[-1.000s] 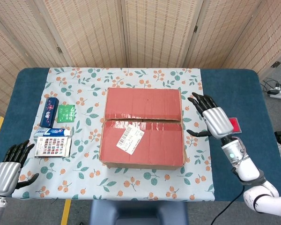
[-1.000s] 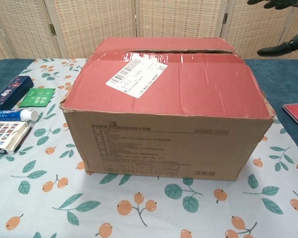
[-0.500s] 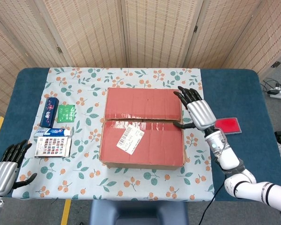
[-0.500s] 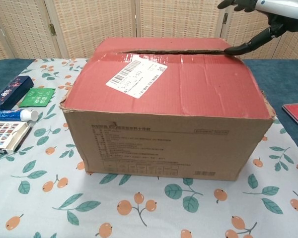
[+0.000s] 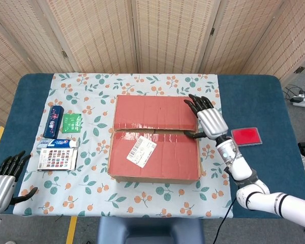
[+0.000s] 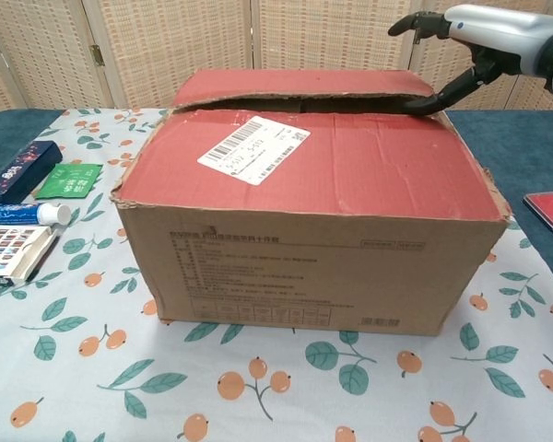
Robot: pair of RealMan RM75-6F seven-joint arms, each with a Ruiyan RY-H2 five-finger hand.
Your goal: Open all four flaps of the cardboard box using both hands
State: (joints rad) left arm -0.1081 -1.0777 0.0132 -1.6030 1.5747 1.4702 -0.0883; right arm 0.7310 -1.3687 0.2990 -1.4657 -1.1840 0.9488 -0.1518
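The cardboard box point(image 5: 155, 137) with red-taped top flaps stands mid-table on the flowered cloth. Its far flap point(image 6: 295, 85) is raised a little along the centre seam, while the near flap point(image 6: 332, 157) with the white label point(image 5: 141, 151) lies flat. My right hand point(image 5: 206, 119) is at the box's right end. Its thumb point(image 6: 442, 92) is hooked under the far flap's edge, and its fingers point(image 6: 424, 20) are spread above the flap without touching it. My left hand point(image 5: 2, 178) hovers off the table's front left corner, fingers apart and holding nothing, and shows only in the head view.
Left of the box lie a dark blue carton point(image 5: 54, 121), a green packet point(image 5: 71, 123), a toothpaste tube point(image 5: 57, 144) and a colourful flat box point(image 5: 56, 158). A red flat case point(image 5: 245, 136) sits right of the box, close to my right forearm. Wicker screens stand behind the table.
My right hand moved left onto the box's right end and slid its thumb into the seam; the far flap has lifted slightly. My left hand barely moved.
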